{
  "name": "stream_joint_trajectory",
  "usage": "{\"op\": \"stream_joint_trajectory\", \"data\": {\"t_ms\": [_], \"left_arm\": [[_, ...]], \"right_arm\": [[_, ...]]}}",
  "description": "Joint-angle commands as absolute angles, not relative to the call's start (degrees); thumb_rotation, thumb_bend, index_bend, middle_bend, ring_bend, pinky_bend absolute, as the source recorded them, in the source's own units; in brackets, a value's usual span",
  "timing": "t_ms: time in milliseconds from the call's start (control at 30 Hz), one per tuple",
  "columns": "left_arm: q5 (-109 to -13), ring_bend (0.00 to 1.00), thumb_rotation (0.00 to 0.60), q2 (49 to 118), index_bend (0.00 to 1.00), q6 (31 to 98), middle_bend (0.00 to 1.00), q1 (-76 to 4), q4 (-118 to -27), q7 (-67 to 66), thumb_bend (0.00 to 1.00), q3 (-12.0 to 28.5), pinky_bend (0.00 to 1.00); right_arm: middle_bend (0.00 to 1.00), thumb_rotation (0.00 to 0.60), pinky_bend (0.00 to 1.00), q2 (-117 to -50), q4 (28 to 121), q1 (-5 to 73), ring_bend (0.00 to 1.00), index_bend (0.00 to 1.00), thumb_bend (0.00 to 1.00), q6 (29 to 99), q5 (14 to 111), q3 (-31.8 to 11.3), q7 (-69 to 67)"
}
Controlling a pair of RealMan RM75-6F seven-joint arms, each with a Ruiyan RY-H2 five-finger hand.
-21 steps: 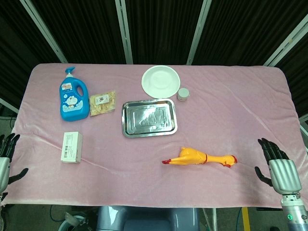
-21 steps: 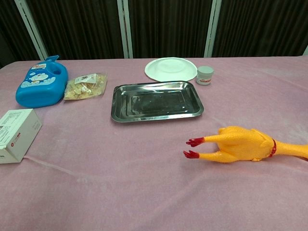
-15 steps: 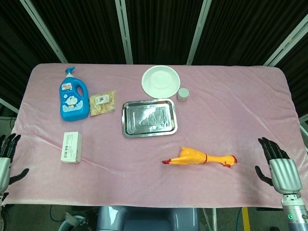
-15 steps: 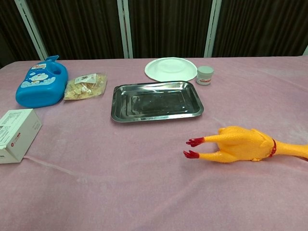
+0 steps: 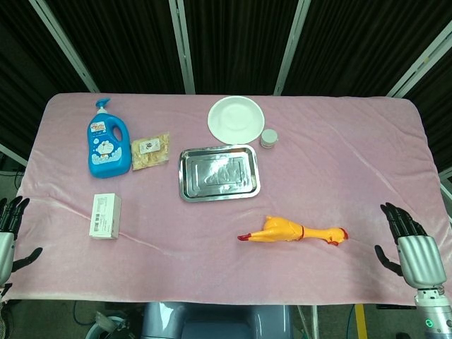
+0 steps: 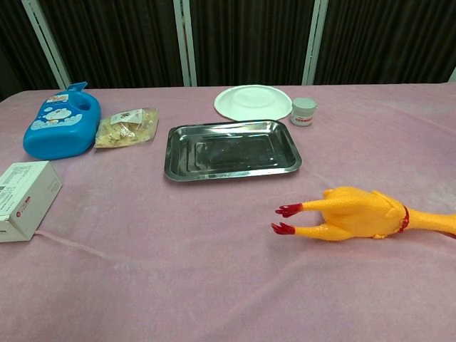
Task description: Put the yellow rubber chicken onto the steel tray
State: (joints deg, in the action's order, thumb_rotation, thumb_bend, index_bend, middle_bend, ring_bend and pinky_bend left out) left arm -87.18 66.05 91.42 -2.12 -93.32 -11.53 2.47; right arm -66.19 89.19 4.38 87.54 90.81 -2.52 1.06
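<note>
Nothing is done yet: the yellow rubber chicken [image 5: 291, 231] is lying on the cloth near the steel tray [image 5: 219, 172]. The right hand [image 5: 411, 247] and left hand [image 5: 8, 236] are waiting, fingers spread, holding nothing.

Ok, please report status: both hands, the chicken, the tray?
Left hand and right hand open, at table edges. Rubber chicken lies untouched, near side of empty steel tray. Path clear.

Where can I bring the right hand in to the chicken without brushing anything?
Bare cloth runs from the right hand to the rubber chicken, and the whole right side of the table is free. The steel tray is empty. It is crowded behind the tray: white plate and small jar.
</note>
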Motion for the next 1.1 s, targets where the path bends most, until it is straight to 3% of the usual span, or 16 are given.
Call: {"op": "stream_joint_trajectory", "data": {"t_ms": [33,267,633,900,1100], "left_arm": [[-87.3,0.0,0.6,66.0,0.07,91.4,0.07,-2.1,-93.2,-11.4,0.02,2.5,0.01],[-87.3,0.0,0.6,65.8,0.07,91.0,0.07,-2.3,-93.3,-11.1,0.02,2.5,0.01],[-87.5,0.0,0.6,65.6,0.08,90.5,0.07,-2.6,-93.5,-11.3,0.02,2.6,0.01],[-86.7,0.0,0.6,65.6,0.08,89.7,0.07,-2.7,-93.7,-11.6,0.02,2.6,0.01],[-86.1,0.0,0.6,65.6,0.09,89.0,0.07,-2.9,-93.7,-11.8,0.02,2.8,0.01]], "right_arm": [[0.1,0.6,0.28,-66.2,89.5,4.7,0.12,0.0,0.36,87.4,91.3,-2.5,1.0],[0.12,0.6,0.29,-66.3,91.1,6.9,0.15,0.0,0.36,84.8,93.6,-1.9,-3.0],[0.13,0.6,0.32,-66.4,91.2,17.0,0.16,0.0,0.36,69.1,93.6,-2.1,-6.3],[0.19,0.6,0.35,-69.2,88.5,22.5,0.21,0.18,0.36,59.1,90.1,-2.6,-6.4],[0.23,0.6,0.37,-72.2,85.1,25.3,0.24,0.24,0.36,54.0,87.6,-2.6,-7.0]]}}
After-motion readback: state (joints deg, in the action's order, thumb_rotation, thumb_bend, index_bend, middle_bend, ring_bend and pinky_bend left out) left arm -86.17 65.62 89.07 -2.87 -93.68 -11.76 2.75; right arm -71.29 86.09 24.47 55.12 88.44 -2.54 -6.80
